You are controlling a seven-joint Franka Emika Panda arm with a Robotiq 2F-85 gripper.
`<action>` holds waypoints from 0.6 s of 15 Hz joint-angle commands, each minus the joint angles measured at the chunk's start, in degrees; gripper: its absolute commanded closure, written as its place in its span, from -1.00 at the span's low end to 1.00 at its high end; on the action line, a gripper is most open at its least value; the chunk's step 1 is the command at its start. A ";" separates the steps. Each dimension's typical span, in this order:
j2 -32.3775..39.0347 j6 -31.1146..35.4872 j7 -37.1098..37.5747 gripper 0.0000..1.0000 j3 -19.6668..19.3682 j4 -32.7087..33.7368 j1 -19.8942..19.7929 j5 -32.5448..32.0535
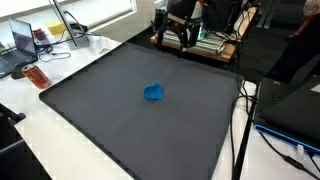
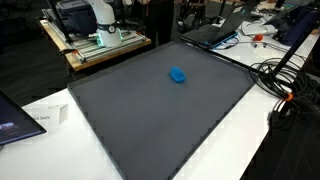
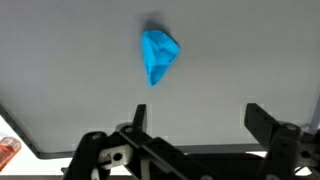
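A small crumpled blue object [image 3: 158, 55] lies alone on a dark grey mat [image 3: 250, 60]. It shows near the mat's middle in both exterior views [image 1: 153, 93] [image 2: 177, 75]. In the wrist view my gripper [image 3: 200, 118] is open and empty, its two black fingers spread wide above the mat. The blue object lies ahead of the fingers, a little left of centre and well apart from them. In both exterior views the arm stands at the mat's far edge [image 1: 178, 25] [image 2: 85, 18], and the gripper itself is hard to make out there.
The mat [image 1: 100, 110] [image 2: 150, 115] covers a white table. A laptop [image 1: 22, 42] and a reddish can [image 1: 37, 76] sit beside one mat edge. Cables [image 2: 285, 85] and another laptop [image 2: 215, 30] lie along another. A wooden stand [image 2: 100, 42] holds the robot base.
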 commanded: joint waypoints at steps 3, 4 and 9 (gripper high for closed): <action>4.22 -14.61 2.31 -1.00 -0.24 10.58 1.66 -0.64; 5.19 -17.20 1.86 -1.00 -0.18 12.72 1.98 -0.31; 12.04 -26.17 1.56 -1.00 -0.35 23.07 4.67 -1.34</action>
